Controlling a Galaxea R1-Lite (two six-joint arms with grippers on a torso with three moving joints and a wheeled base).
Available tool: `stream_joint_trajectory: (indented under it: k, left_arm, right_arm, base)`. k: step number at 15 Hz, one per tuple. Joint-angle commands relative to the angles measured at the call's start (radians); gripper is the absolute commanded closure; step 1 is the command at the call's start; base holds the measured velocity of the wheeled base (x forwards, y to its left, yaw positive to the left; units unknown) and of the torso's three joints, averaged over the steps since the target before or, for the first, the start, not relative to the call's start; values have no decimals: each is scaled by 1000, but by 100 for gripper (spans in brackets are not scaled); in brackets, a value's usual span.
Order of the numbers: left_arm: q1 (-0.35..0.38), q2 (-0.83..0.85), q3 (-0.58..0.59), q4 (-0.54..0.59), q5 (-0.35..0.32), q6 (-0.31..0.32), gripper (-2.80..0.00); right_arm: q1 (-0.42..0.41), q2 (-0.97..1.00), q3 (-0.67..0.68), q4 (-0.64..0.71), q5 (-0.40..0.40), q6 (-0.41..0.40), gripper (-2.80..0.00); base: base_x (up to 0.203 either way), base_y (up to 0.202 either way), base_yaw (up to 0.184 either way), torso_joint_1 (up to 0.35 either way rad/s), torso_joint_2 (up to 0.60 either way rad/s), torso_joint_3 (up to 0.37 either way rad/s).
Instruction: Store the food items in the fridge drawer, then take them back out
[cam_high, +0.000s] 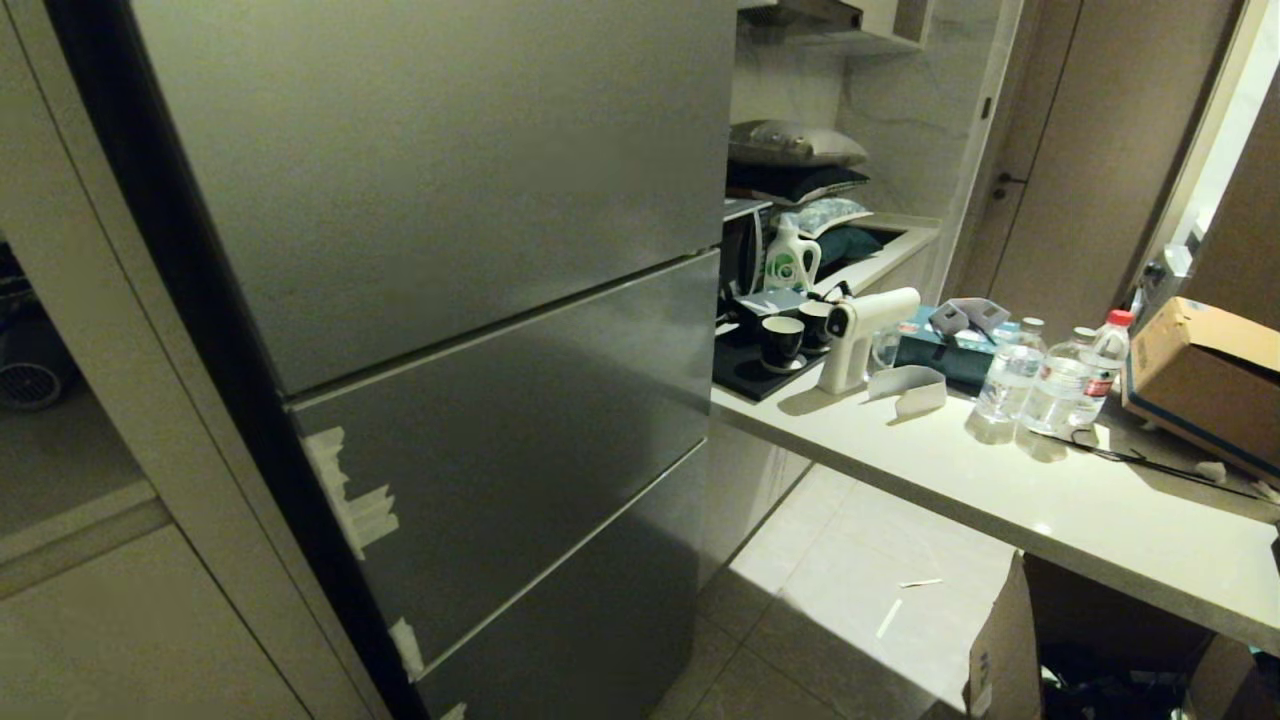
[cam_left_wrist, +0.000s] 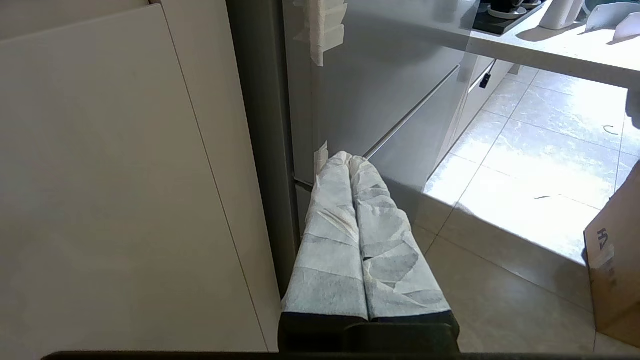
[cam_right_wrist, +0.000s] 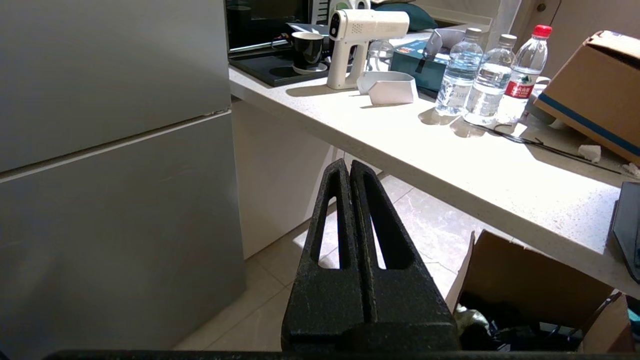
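Grey steel fridge panels (cam_high: 480, 420) closed ahead of both shut, empty pincers: left pincer (cam_left_wrist: 348, 159), right pincer (cam_right_wrist: 349, 165); drawer and food unseen, so no hold can be judged.

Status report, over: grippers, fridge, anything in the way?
Left gripper shut, empty, by the fridge. Right gripper shut, empty, near the counter. Fridge fully closed; drawer and food not in view. Nothing blocking the fridge front.

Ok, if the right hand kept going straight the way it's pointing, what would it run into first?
Probably the front edge of the white counter. The right hand, shut and empty, points past the grey fridge toward the gap under that counter; depth is unclear, so it might pass below and reach the white cabinet panel.
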Motion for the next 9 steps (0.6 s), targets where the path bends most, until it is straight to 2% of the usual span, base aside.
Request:
stream_joint_trajectory:
  k: [1,9]
  left_arm:
    - [0,0,0,1,0,0,0]
    - [0,0,0,1,0,0,0]
  right_arm:
    - [0,3,31,-1,0,-4,0]
    - [0,3,31,-1,1,2,0]
  base:
    - [0,0,0,0,0,0]
    - [0,0,0,0,0,0]
